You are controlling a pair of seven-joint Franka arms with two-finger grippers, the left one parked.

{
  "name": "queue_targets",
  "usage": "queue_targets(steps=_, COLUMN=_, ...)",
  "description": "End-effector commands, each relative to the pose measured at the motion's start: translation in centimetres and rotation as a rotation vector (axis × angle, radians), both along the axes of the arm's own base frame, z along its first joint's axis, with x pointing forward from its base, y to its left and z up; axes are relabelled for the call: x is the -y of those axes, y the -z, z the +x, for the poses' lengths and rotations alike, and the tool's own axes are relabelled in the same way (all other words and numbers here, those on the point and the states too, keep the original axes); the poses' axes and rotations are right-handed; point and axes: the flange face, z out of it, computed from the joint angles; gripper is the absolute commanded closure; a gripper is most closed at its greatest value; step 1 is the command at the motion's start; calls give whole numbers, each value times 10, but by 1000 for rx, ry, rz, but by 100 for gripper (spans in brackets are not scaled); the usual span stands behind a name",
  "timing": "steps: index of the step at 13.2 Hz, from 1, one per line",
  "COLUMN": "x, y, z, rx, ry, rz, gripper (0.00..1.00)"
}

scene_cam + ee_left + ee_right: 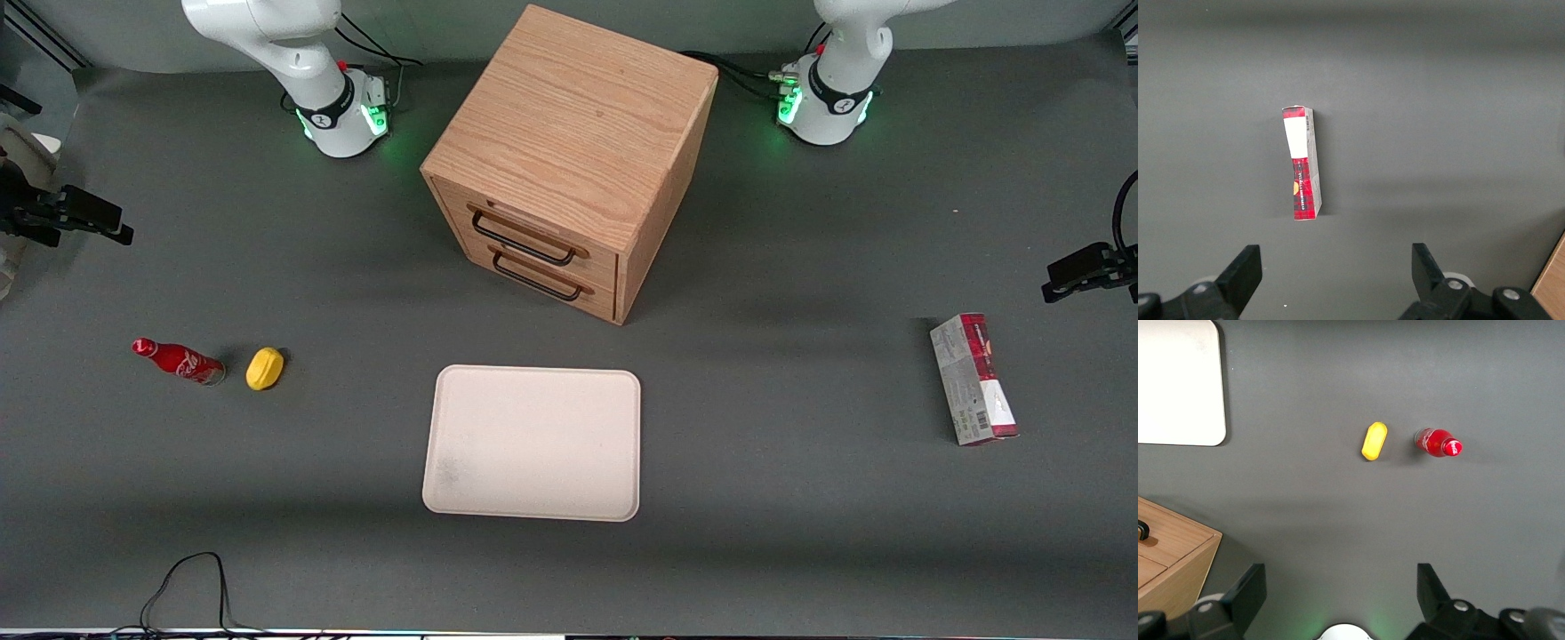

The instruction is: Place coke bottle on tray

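Overhead, my right wrist camera showed the gripper (1341,600) hanging high over the bare counter (1338,513) with its jaws spread wide and holding nothing; the front camera caught the gripper at the far left edge of its view. I saw the coke bottle (178,360) standing on the counter toward the working arm's end, just beside a yellow lemon (265,368) and well apart from the tray (533,442). Only the front camera gave me the whole tray, lying in front of the wooden drawer cabinet (569,160). A red-and-grey carton (1302,163) showed close up only from the left wrist.
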Motion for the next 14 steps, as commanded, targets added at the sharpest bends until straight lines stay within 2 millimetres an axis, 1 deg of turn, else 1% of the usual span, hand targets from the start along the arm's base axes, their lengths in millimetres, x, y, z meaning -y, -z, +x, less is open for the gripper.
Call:
queue_targets(steps=1, x=43, y=-5, z=-10, rx=-22, ry=-43, rz=0, gripper=0)
queue_targets(steps=2, x=76, y=-5, z=-14, rx=-25, ry=-65, rz=-10, gripper=0)
queue_targets(steps=4, x=126, y=-6, z=-10, rx=-20, ry=-108, rz=-21, gripper=0)
queue_targets(steps=5, x=145, y=-10, z=-6, rx=-12, ry=-124, rz=-34, gripper=0)
queue_targets(steps=6, x=151, y=-11, z=-4, rx=-12, ry=-129, rz=-40, gripper=0)
queue_targets(steps=9, x=152, y=-7, z=-4, rx=-21, ry=-119, rz=-37, gripper=0)
queue_targets(steps=11, x=153, y=1, z=-6, rx=-37, ry=-115, rz=-28, gripper=0)
queue_targets(steps=12, x=152, y=7, z=-5, rx=-48, ry=-116, rz=-23, gripper=0)
queue_targets(steps=14, x=152, y=30, z=-2, rx=-60, ry=-117, rz=-6, gripper=0)
